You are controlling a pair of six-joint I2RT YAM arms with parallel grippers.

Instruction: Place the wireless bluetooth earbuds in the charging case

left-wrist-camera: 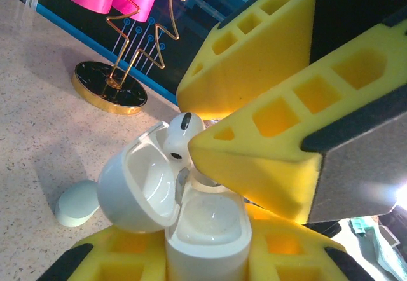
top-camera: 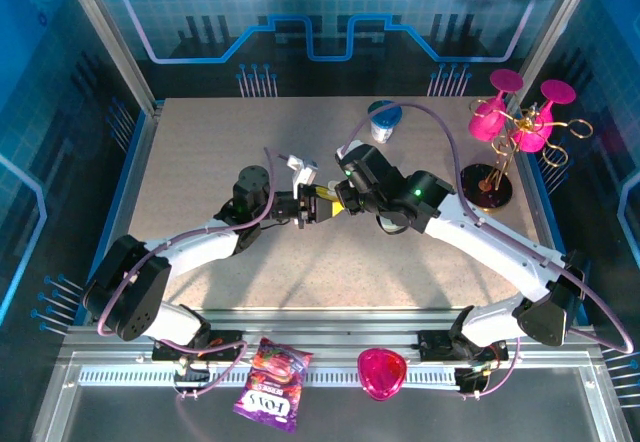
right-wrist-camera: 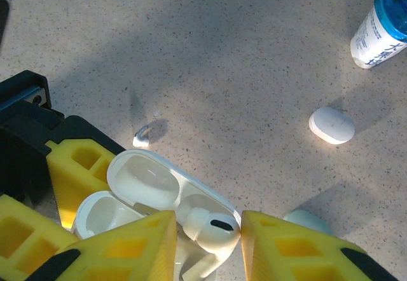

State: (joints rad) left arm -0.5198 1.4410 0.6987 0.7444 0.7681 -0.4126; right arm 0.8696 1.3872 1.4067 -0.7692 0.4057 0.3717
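Note:
An open white charging case (left-wrist-camera: 206,230) stands upright between the yellow fingers (left-wrist-camera: 286,255) of my left gripper (left-wrist-camera: 206,259), which is shut on its body. The lid (left-wrist-camera: 137,185) hangs open to the left. A white earbud (right-wrist-camera: 210,227) sits between the yellow fingers (right-wrist-camera: 280,249) of my right gripper (right-wrist-camera: 208,233), which is partly open around it. The earbud (left-wrist-camera: 181,135) is right over the case's far well, its stem pointing down into the case (right-wrist-camera: 143,179). Both grippers meet at mid-table, left gripper (top-camera: 303,207) (top-camera: 330,205) facing right gripper. A tiny white piece (right-wrist-camera: 141,136) lies on the table beyond the case.
A closed white case (right-wrist-camera: 332,125) and a pale mint one (right-wrist-camera: 305,220) lie on the table nearby. A blue-capped bottle (top-camera: 384,120) stands at the back. A gold stand with pink glasses (top-camera: 505,132) is at back right. A candy bag (top-camera: 270,382) and pink heart (top-camera: 382,372) rest on the front rail.

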